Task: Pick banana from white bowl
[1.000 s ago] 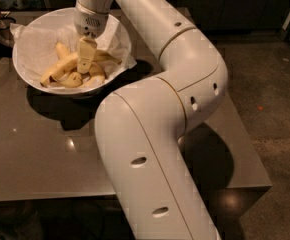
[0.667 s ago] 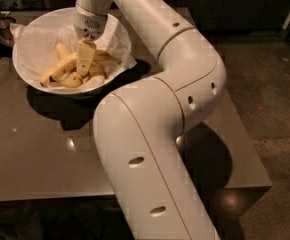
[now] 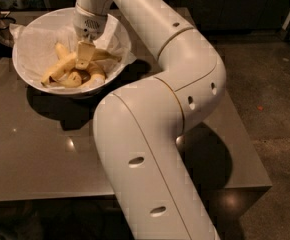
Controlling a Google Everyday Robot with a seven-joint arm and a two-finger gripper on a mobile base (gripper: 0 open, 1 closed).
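Camera view: the gripper (image 3: 84, 58) is down inside the bowl (image 3: 32, 46), about at its middle, right on the banana pile. I cannot tell if it is open or closed, or if it grips sth. The banana (image 3: 59, 71) lies in the bowl and runs from lower left up toward the gripper, which hides its far part. Shorter bananas (image 3: 92, 77) lie just beside it, touching.

My judgement: the step in hand is the grasp. To do it well, close across the banana's width near its middle, not at the stem, w/ gentle force, because the fruit is soft. Check that no neighbour and no paper (image 3: 112, 36) is caught. Then lift straight up, slowly.

Room: the bowl wall is near on all sides, so sideways moves are risky; upward looks free. The bowl stands near the far edge of the table (image 3: 45, 154), so a push could slide it off. The arm (image 3: 155, 124) hides the table's middle and right part.
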